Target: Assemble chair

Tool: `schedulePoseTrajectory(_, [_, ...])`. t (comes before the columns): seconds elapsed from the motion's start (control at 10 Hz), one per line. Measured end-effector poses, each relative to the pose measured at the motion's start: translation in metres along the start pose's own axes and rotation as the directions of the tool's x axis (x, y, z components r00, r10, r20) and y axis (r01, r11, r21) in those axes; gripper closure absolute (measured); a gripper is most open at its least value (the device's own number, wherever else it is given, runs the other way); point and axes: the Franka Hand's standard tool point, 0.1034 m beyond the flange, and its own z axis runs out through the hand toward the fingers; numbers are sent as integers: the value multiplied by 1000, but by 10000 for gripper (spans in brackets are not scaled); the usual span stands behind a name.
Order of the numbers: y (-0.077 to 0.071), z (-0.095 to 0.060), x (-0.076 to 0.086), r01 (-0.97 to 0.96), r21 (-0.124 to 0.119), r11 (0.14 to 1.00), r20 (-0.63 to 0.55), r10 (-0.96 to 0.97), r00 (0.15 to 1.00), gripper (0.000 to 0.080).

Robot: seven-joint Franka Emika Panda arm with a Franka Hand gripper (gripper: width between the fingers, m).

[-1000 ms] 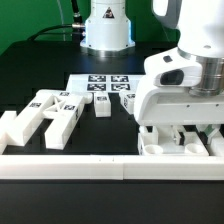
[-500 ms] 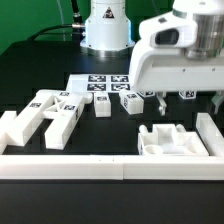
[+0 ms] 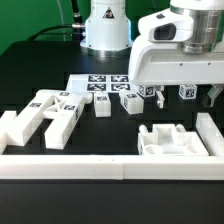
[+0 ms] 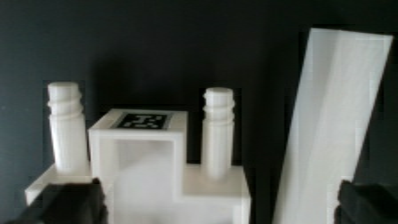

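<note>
A white blocky chair part (image 3: 168, 140) stands on the black table just behind the front rail. In the wrist view it shows two upright pegs (image 4: 217, 120) and a square tag (image 4: 143, 122). A long white slab (image 3: 212, 130) stands right beside it on the exterior view's right, and it rises tall in the wrist view (image 4: 347, 110). My gripper (image 3: 187, 100) hangs above the part, open, with nothing between its dark fingers (image 4: 71, 205). More chair pieces (image 3: 55, 115) lie at the exterior view's left, and small tagged blocks (image 3: 130, 100) sit mid-table.
The marker board (image 3: 98, 84) lies flat at the back centre, in front of the robot base (image 3: 105, 25). A long white rail (image 3: 100, 166) runs along the table's front edge. Another tagged block (image 3: 102, 106) sits just in front of the board.
The gripper has opened, let go of the blocky chair part and risen above it. The part stays on the table by the slab.
</note>
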Motion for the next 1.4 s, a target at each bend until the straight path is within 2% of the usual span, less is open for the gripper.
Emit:
schedulePoseTrajectory(0.1, [1,0,-1,4,-1,1000,0,-4,1000,150])
schedulePoseTrajectory(0.2, [10,-1,-19,45,-7,999,16,-45,999,150])
schedulePoseTrajectory(0.3, [26,-3,-42,112,-12,994,39,-112,993,150])
schedulePoseTrajectory(0.5, [58,6,-66,147,-11,989,49,-146,988,150])
schedulePoseTrajectory(0.7, [53,5,-62,148,-11,989,44,-147,988,150])
schedulePoseTrajectory(0.9, [53,7,-63,148,-11,989,47,-147,988,150])
schedulePoseTrajectory(1.1, [60,17,-69,328,-25,944,75,-326,942,150])
schedulePoseTrajectory(1.3, [69,20,-75,370,-15,929,92,-367,926,150])
schedulePoseTrajectory(1.4, [65,19,-75,371,-9,928,113,-368,923,150])
